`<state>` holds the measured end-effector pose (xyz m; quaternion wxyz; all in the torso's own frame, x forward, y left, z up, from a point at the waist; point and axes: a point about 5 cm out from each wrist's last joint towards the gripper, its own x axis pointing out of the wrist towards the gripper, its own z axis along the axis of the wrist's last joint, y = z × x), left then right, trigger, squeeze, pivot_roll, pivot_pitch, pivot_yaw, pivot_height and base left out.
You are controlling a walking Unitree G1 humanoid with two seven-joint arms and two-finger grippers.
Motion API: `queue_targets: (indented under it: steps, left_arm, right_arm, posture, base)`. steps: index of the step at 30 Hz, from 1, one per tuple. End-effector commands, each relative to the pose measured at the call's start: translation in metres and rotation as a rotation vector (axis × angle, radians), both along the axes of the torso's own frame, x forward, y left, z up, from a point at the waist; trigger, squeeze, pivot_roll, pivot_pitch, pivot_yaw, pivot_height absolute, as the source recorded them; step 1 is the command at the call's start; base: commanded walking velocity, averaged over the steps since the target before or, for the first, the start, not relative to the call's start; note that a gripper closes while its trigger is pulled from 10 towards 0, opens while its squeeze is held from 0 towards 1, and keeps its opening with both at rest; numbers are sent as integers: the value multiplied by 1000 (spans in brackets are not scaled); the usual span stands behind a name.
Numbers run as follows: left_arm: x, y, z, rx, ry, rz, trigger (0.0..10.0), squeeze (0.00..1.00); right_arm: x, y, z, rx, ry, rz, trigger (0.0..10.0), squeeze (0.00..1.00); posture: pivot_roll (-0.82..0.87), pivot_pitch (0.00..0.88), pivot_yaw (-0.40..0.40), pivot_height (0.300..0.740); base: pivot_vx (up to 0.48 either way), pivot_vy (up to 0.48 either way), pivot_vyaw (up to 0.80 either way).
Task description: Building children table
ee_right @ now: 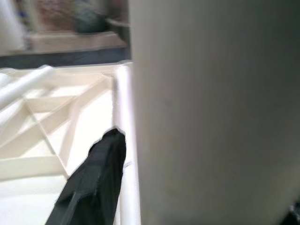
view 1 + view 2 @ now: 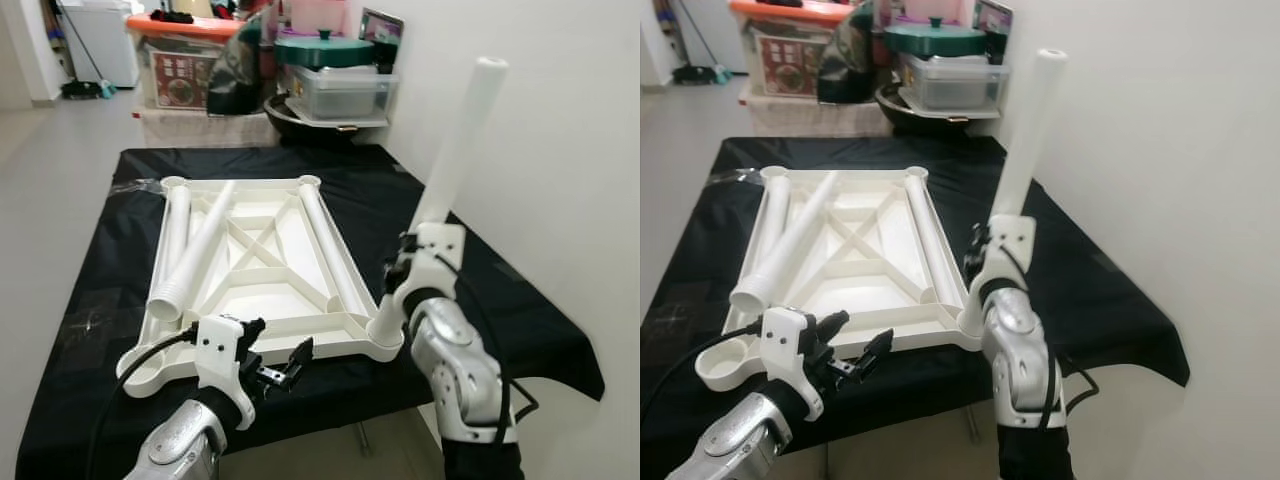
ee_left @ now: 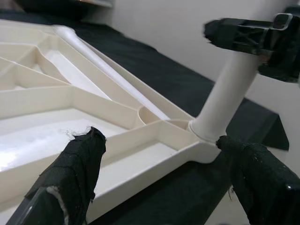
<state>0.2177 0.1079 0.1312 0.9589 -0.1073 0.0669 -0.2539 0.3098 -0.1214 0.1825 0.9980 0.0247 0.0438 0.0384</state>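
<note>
from the head we look forward and down over the counter (image 2: 90,300), both eyes sharing the tabletop (image 2: 270,250). our wrist cameras sit close, looking along the fingers (image 3: 75,173) at the upright leg (image 3: 229,93).

Probably a home storeroom: stacked plastic storage boxes (image 2: 180,60), lidded pot (image 2: 325,50), broom (image 2: 85,88).

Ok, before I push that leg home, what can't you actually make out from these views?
- Seating depth: the upright leg meets the tabletop's corner socket, but the socket wall hides its end in the left wrist view.
- Right gripper on the leg: its fingers are partly hidden by its white mount in the head views; the right wrist view is blurred, with the leg up close.
- Near left corner of the tabletop: partly covered by the left gripper, which is open.
</note>
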Motion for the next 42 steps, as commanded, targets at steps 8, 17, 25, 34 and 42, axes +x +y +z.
queue_targets:
  steps: [8, 17, 25, 34, 42]
  left_arm:
    - [7, -2, -1, -10, 5, -14, 10000, 0]
    - [10, -5, 1, -21, -5, -9, 10000, 0]
    - [5, -4, -1, -22, 3, -8, 10000, 0]
    - [1, -4, -2, -17, 10, -19, 10000, 0]
    - [2, -1, -2, -8, 10, -28, 10000, 0]
  right_arm:
    - [-2, -12, 43, -86, -146, 720, 10000, 0]
    - [-20, -19, 20, -153, -51, 1061, 0, 0]
    - [34, -44, -9, -43, 64, 412, 0, 0]
    - [15, -52, -23, -41, 112, -186, 0, 0]
    - [0, 10, 3, -26, -26, -7, 10000, 1000]
  posture:
    - [157, 0, -97, 740]
    - [168, 0, -110, 740]
    - [167, 0, -111, 740]
    - [171, 0, -96, 740]
    - [155, 0, -68, 740]
  base:
    - [0, 0, 0]
    - [0, 0, 0]
    - [0, 0, 0]
    - [0, 0, 0]
    - [0, 0, 0]
